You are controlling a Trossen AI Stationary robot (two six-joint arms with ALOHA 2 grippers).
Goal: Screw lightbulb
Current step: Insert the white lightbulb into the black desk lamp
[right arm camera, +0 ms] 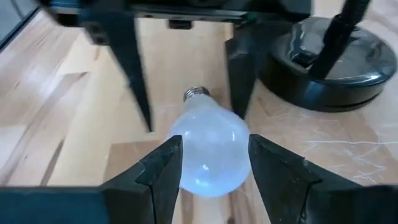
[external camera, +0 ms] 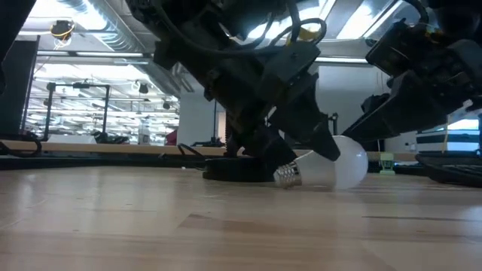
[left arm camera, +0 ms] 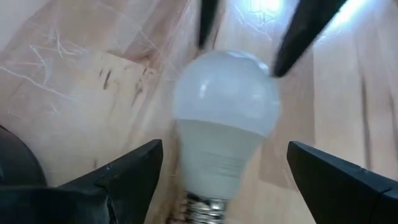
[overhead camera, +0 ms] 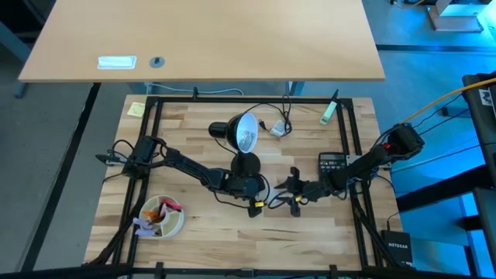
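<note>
Frosted white lightbulb (right arm camera: 208,155), ribbed metal base, lies on wood table (external camera: 151,218) | right gripper (right arm camera: 214,163) hovers by its dome | left gripper (left arm camera: 224,177) straddles wide-open, six o'clock of lamp base (right arm camera: 323,62)

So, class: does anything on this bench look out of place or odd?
Yes: the lightbulb lies on its side on the table instead of sitting in the lamp. The right pincer hovers by its globe, and the open left pincer straddles its base end.

Bright ceiling lights (external camera: 90,30) glare behind dark silhouetted arms in the low view, while the near lightbulb (left arm camera: 225,112) blurs in both wrist views.
</note>
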